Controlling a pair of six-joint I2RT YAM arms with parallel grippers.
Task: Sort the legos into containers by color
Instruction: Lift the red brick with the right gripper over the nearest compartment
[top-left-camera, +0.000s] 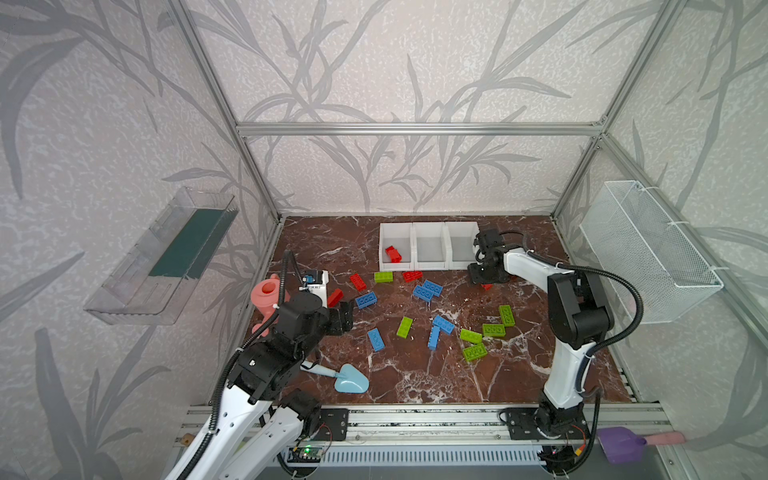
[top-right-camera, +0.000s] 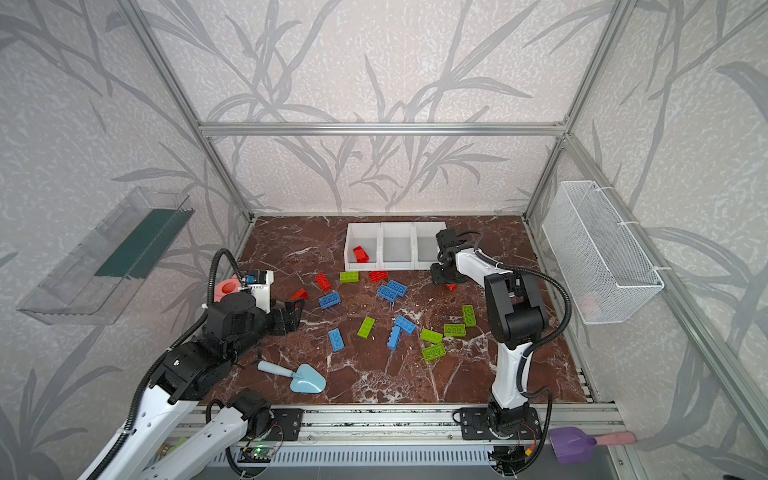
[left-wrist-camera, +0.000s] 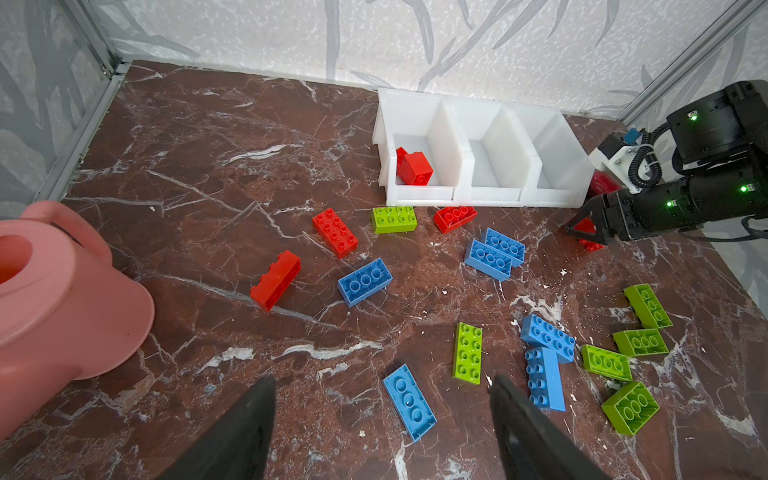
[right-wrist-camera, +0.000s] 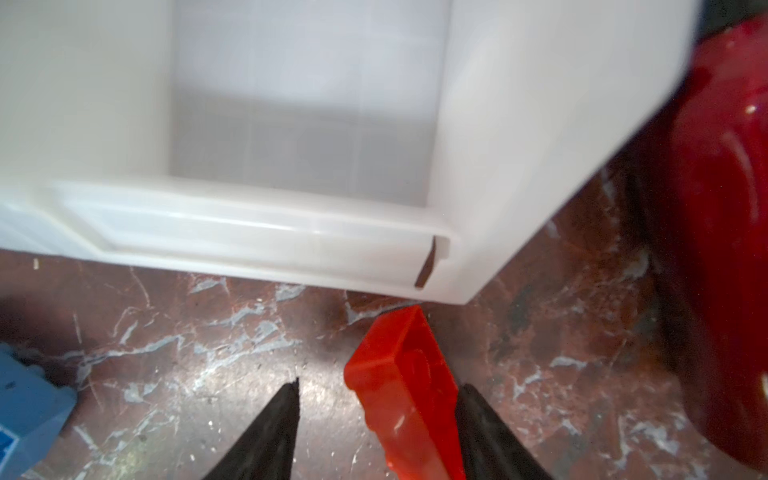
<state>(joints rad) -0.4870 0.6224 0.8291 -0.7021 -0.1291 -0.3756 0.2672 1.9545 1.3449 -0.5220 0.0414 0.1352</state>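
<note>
Bracketing red lego: right jaws.

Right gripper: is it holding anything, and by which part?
Nothing is clamped. The red brick lies between the fingers of the right gripper: one finger touches its side, the other finger stands apart from it.

Red, blue, green legos scattered loose, red ones inside leftmost of white containers
</note>
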